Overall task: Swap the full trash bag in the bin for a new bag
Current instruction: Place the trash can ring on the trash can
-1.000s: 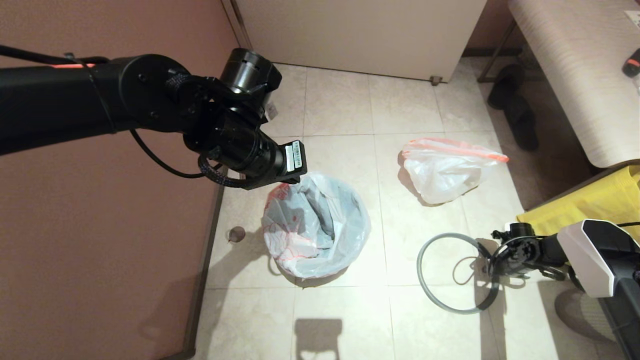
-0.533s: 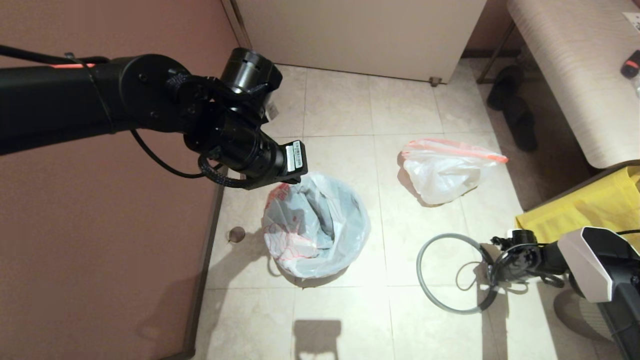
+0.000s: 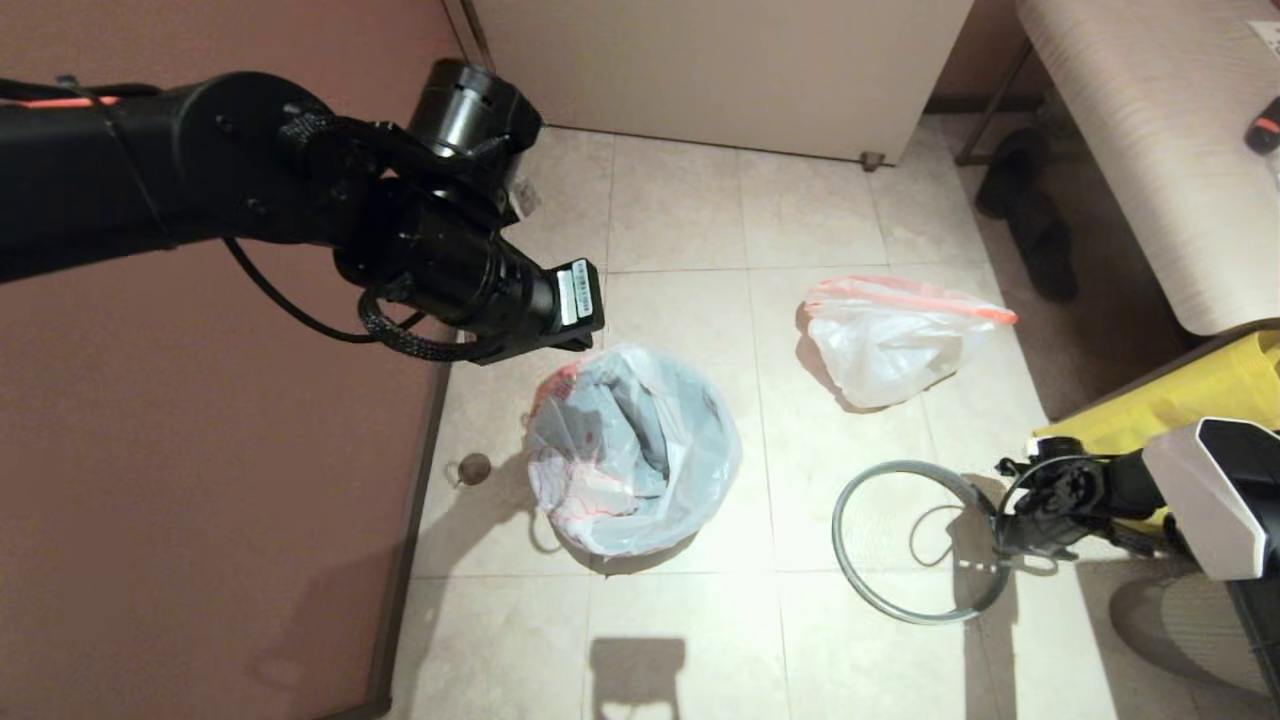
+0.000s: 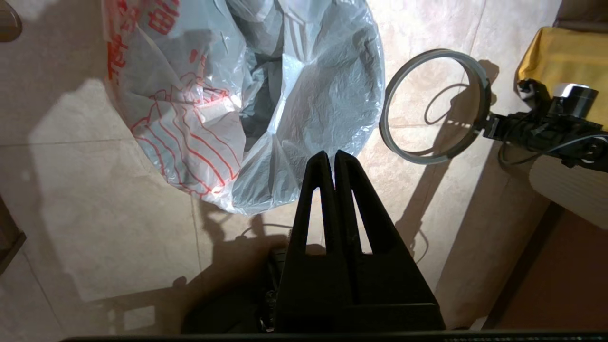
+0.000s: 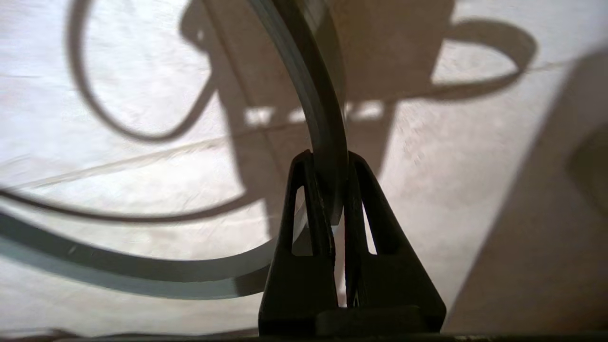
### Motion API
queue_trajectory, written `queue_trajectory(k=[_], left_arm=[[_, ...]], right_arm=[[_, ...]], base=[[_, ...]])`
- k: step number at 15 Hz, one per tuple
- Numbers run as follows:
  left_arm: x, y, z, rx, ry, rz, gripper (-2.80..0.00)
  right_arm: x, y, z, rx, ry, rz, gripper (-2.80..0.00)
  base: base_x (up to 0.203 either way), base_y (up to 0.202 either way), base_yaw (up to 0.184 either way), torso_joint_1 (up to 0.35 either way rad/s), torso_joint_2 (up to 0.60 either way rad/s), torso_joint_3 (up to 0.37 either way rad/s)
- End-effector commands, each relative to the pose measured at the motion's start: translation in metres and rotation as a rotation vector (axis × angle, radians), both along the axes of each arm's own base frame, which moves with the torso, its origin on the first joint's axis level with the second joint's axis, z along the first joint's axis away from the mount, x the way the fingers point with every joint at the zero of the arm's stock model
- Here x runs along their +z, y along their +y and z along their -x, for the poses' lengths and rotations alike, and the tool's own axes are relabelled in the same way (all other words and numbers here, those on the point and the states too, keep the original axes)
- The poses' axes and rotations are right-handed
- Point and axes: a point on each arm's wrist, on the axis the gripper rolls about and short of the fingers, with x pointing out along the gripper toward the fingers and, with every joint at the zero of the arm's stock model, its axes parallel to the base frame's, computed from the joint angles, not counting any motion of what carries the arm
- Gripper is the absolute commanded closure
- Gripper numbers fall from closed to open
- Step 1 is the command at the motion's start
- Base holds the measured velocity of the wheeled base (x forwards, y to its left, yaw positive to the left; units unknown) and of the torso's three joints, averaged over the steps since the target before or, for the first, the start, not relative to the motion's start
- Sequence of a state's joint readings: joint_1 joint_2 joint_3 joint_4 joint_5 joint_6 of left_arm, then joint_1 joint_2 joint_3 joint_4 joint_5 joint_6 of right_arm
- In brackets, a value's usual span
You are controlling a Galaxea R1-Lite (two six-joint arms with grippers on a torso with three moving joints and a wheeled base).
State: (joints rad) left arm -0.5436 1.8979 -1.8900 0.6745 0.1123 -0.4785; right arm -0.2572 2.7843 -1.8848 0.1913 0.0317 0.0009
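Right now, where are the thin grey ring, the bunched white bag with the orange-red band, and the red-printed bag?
Thin grey rim ring [image 3: 862,590], head view, lower arc.
Bunched white bag [image 3: 885,350], head view, belly.
Red-printed white bag [image 4: 190,137], left wrist view, printed side.

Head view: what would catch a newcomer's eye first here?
The bin at centre floor, lined with the new bag and its red cartoon print. The left gripper hangs shut above it. To the right, the right gripper is shut on the grey rim ring, with the full trash bag lying beyond.
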Motion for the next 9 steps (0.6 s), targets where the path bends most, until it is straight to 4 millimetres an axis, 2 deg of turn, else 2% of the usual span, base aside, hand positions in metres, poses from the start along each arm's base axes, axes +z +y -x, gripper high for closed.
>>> queue_trajectory(k=[1,4,6,7,9], left_arm=[[0.015,0.009,0.01,0.012,-0.036,0.021,0.0],[0.033,0.022,0.019,0.036,-0.087,0.044,0.0],[0.042,0.027,0.031,0.027,-0.107,0.058,0.0],[0.041,0.027,0.03,0.026,-0.105,0.057,0.0],[0.047,0.03,0.035,0.027,-0.12,0.066,0.0]], right_arm=[[0.096,0.005,0.014,-0.016,-0.111,0.011,0.0],[0.198,0.028,0.053,-0.007,-0.247,0.021,0.0],[0.264,0.061,0.085,0.031,-0.374,0.017,0.0],[0.289,0.081,0.1,0.066,-0.423,0.008,0.0],[0.325,0.129,0.121,0.168,-0.484,-0.026,0.0]], base=[[0.0,0.0,0.0,0.0,0.0,0.0],[0.0,0.0,0.0,0.0,0.0,0.0],[0.0,0.0,0.0,0.0,0.0,0.0],[0.0,0.0,0.0,0.0,0.0,0.0],[0.0,0.0,0.0,0.0,0.0,0.0]])
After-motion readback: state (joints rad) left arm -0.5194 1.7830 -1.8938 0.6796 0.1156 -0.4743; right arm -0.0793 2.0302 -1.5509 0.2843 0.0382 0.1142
